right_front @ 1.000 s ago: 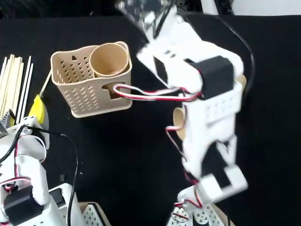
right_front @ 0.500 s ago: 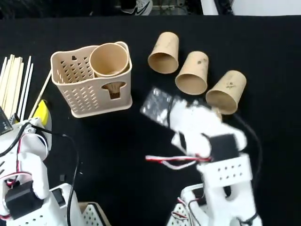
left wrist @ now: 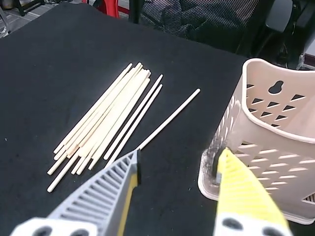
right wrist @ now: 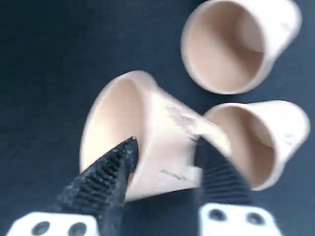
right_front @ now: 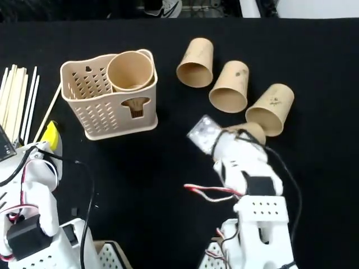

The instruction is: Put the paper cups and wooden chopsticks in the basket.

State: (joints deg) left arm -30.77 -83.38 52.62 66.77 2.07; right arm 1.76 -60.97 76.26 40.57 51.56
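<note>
On the bench (right_front: 320,50), chopsticks (right_front: 15,101) lie at the left edge. The basket (right_front: 104,109) stands right of them, holding one paper cup (right_front: 130,70). Three more cups (right_front: 229,87) lie in a diagonal row right of centre, with a fourth cup (right_front: 253,130) just below its lower end.

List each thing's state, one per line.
Left end effector, open, empty.
Right end effector, open.
Basket, upright, one cup inside.
Cup in basket, upright.
Three far cups, on their sides.
Fourth cup, on its side under right end effector.
Chopsticks, lying flat outside basket.
</note>
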